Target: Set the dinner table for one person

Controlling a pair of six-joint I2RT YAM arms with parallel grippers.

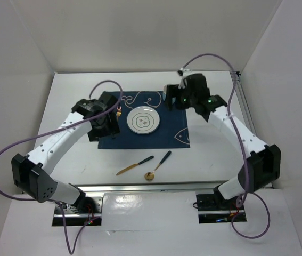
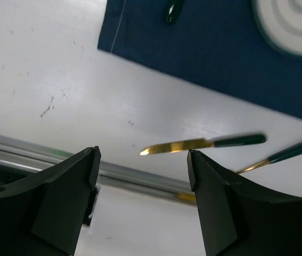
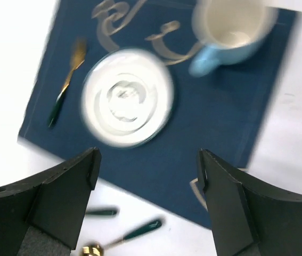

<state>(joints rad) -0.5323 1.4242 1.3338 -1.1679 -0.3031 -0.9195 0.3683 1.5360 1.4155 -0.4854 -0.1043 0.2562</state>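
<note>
Your left gripper and right gripper hung spread and empty over the large white rectangular tabletop — presumably free for the gold green-handled knife and spoon lying off the navy cloth placemat's near edge.

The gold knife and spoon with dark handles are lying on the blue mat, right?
No. The knife and spoon lie on the bare white table, just off the blue mat's near edge, as the top view shows.

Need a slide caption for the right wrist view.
Open right gripper above a navy placemat with plate, blue mug and fork; spoon lies off it.
</note>
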